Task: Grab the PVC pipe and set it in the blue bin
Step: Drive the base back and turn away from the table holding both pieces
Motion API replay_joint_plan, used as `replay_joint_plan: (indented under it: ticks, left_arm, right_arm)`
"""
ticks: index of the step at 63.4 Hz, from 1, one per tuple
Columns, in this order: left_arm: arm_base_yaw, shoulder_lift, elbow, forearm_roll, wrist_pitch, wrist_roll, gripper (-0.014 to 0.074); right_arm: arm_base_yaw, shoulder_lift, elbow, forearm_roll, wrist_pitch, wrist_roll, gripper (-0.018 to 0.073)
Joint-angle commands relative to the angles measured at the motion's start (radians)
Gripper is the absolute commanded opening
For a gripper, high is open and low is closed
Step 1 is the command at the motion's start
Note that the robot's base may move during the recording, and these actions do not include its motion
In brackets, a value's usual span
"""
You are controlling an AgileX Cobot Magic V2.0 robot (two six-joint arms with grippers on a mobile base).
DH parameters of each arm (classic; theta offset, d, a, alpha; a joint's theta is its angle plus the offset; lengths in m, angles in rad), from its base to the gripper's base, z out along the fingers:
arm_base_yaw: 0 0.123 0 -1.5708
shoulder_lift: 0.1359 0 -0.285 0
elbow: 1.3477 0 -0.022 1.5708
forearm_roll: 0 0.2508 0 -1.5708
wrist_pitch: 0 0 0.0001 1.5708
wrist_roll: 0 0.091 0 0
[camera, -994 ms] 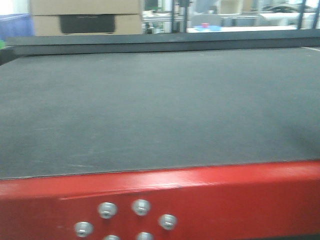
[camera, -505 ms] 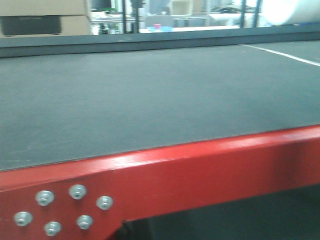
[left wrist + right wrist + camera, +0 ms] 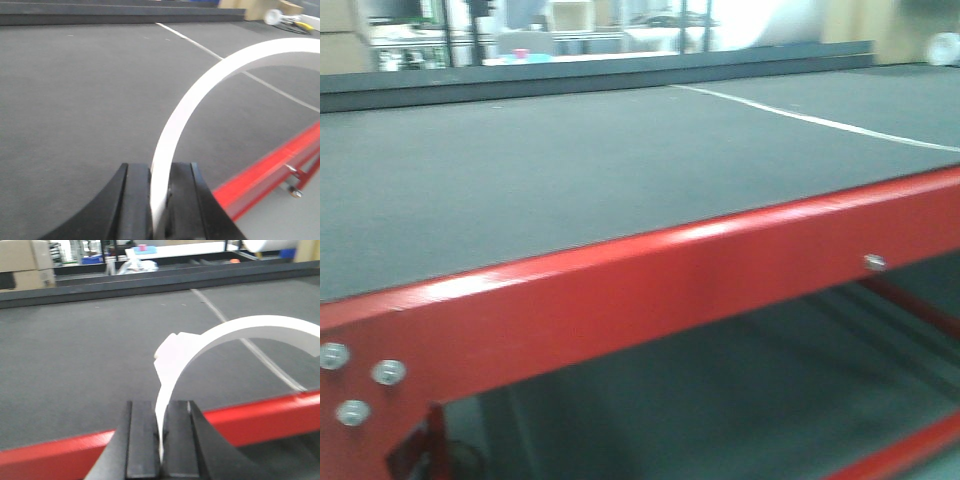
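No words, numbers, labels or signs can be read in any of the views. A dark patch on the cardboard box (image 3: 20, 257), far back on the left, may be a label or print. It is too blurred to make out.

Industrial workshop, red steel-framed bench (image 3: 650, 290) (bolted), dark mat (image 3: 520, 170), cardboard boxes (image 3: 25, 255) behind.

Grey mat (image 3: 75, 100) stretches ahead of left pincer (image 3: 160, 187); white line (image 3: 190, 41) crosses it ahead-right. Red rail (image 3: 265, 170) right of left pincer, just ahead of right pincer (image 3: 161, 425). Cardboard box (image 3: 20, 260) far ahead-left of right pincer.
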Motion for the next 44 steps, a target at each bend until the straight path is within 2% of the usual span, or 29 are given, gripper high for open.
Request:
replay_joint_plan:
  ticks: [1,44]
  left_arm:
    - [0.002,-0.006,-0.003,-0.007,-0.020,-0.008,-0.0111]
    - [0.002,-0.006,-0.003,-0.007,-0.024,-0.008,-0.0111]
  right_arm:
    - [0.000,-0.006,-0.002,-0.005,-0.028,-0.009,-0.0169]
    - [0.000,-0.006,-0.002,-0.005,-0.028,-0.009,-0.0169]
